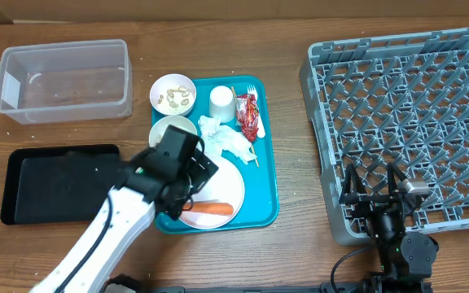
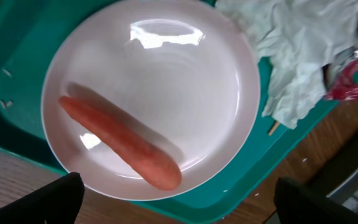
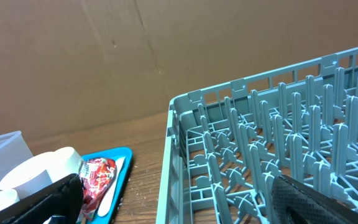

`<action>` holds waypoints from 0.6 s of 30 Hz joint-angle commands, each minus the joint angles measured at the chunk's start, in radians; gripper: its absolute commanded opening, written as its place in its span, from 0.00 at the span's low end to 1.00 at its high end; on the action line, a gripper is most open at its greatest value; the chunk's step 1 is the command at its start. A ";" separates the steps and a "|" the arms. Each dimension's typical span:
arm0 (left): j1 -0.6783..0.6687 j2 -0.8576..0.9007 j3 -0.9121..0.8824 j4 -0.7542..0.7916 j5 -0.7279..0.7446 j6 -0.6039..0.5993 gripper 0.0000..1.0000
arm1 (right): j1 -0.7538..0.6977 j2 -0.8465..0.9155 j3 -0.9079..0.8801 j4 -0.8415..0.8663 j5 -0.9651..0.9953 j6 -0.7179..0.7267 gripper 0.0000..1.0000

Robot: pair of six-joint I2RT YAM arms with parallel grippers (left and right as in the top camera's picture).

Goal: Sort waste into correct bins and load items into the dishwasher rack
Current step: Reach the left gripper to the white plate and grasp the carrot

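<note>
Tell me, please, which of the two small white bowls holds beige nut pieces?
The bowl beside the white cup, nearest the clear tub; the other bowl, toward the plate, shows none.

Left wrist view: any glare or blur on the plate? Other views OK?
Left wrist: bright glare patches on the plate, the carrot casts a soft shadow, napkins slightly soft. Overhead: even light, sharp except for the motion-blurred left arm, no glare. Right wrist: dishwasher rack fairly sharp, snack wrapper soft near the bottom edge.
</note>
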 commanded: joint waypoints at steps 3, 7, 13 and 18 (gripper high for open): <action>-0.022 0.139 -0.005 -0.035 0.145 -0.182 1.00 | -0.004 -0.008 -0.010 0.004 0.006 -0.004 1.00; -0.030 0.202 -0.005 -0.003 0.103 -0.238 1.00 | -0.004 -0.008 -0.010 0.004 0.006 -0.004 1.00; -0.037 0.309 -0.005 0.084 0.098 -0.256 1.00 | -0.004 -0.008 -0.010 0.004 0.006 -0.004 1.00; -0.038 0.380 -0.005 0.098 0.106 -0.256 1.00 | -0.004 -0.008 -0.010 0.004 0.006 -0.004 1.00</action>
